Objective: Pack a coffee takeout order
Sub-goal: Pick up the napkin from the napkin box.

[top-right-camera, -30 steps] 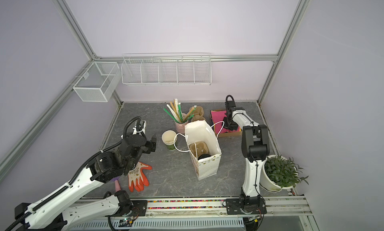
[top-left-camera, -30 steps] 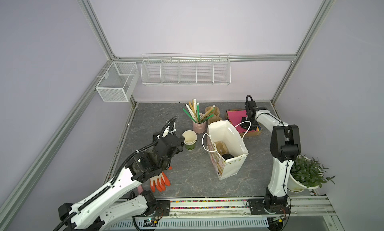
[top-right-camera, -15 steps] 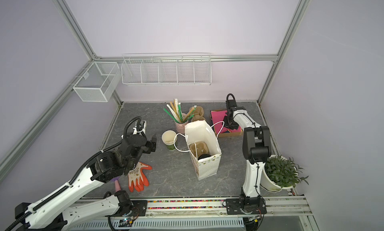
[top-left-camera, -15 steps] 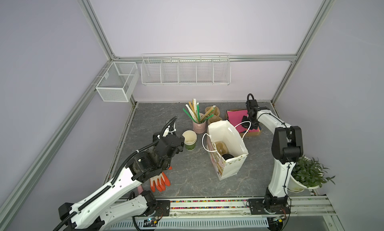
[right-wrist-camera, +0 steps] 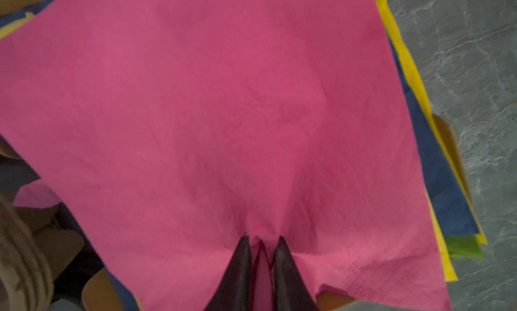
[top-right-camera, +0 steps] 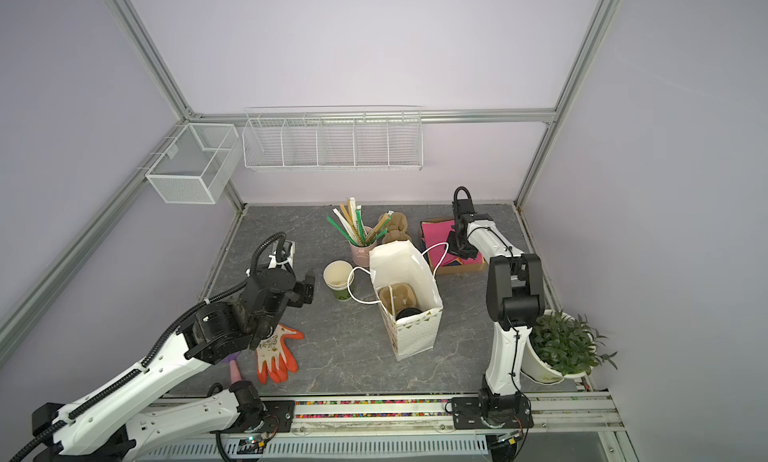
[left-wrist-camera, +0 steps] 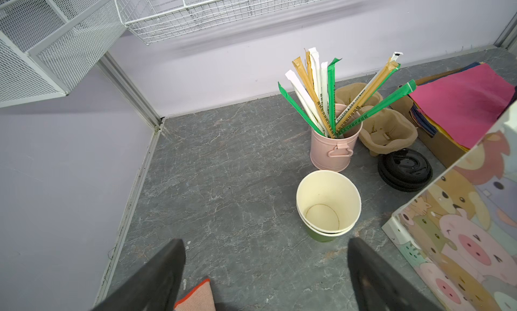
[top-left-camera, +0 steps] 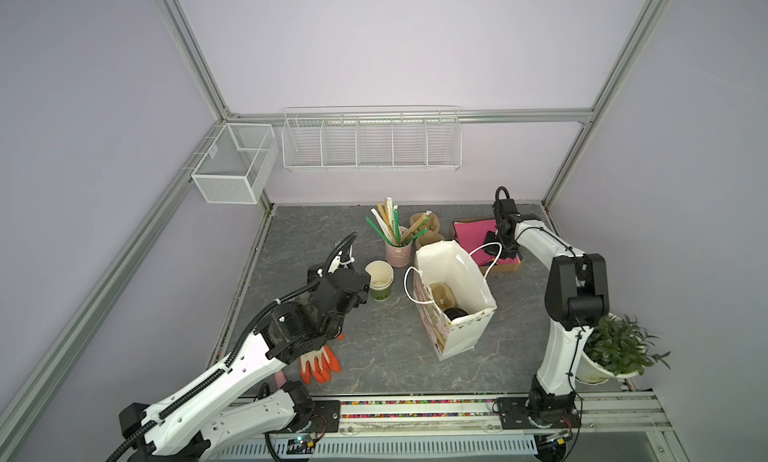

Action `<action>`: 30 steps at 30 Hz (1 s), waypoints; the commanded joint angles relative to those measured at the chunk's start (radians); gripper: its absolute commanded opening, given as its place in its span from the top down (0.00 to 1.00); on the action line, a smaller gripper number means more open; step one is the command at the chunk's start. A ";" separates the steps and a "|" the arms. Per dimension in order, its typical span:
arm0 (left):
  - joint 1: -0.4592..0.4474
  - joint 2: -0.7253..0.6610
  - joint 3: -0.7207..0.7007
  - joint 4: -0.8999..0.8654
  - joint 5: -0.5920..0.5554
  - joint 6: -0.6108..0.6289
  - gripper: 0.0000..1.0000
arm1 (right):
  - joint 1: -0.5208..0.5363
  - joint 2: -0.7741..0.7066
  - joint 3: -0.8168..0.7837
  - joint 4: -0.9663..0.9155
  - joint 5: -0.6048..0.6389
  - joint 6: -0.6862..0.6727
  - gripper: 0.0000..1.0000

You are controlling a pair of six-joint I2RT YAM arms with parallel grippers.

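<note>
Grey tabletop (top-left-camera: 374, 356), right hand (right-wrist-camera: 261, 239) pinching pink sheet (right-wrist-camera: 195, 99), left hand (left-wrist-camera: 265, 242) spread wide, empty

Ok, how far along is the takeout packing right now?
Done: the gift bag stands open with a pulp cup carrier inside. In hand: the right gripper is pinched shut on the pink paper sheet atop the coloured stack. Remaining: getting that sheet into the bag. The left gripper is open and empty, near the stacked paper cups.

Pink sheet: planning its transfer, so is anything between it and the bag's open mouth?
Only the cord handle of the bag, arching up on the side facing the pink sheet pinched by the right gripper. Nothing else visible intervenes.
</note>
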 commanded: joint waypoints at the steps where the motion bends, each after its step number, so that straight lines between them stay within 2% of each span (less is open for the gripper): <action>1: 0.006 0.002 -0.004 -0.004 0.010 0.000 0.09 | -0.005 -0.039 -0.012 0.010 0.016 0.008 0.83; 5: 0.007 0.007 -0.004 -0.006 0.013 0.000 0.09 | -0.005 -0.046 -0.019 0.013 0.027 0.008 0.84; 12: 0.007 0.011 -0.002 -0.007 0.016 0.001 0.09 | -0.005 -0.058 -0.022 0.017 0.035 0.000 0.76; 15: 0.007 0.013 -0.002 -0.007 0.017 0.001 0.09 | -0.005 -0.058 -0.024 0.023 0.031 -0.002 0.81; 17: 0.006 0.014 -0.002 -0.008 0.018 0.000 0.09 | -0.006 -0.056 -0.025 0.025 0.028 -0.002 0.91; 18: 0.007 0.013 -0.002 -0.007 0.017 0.000 0.09 | -0.005 -0.056 -0.027 0.026 0.026 -0.002 0.93; 24: 0.007 0.016 -0.001 -0.007 0.019 0.002 0.09 | -0.005 -0.075 -0.024 0.016 0.026 0.001 0.93; 30: 0.007 0.013 0.001 -0.006 0.021 0.001 0.09 | -0.005 -0.252 -0.059 0.051 0.012 0.045 0.93</action>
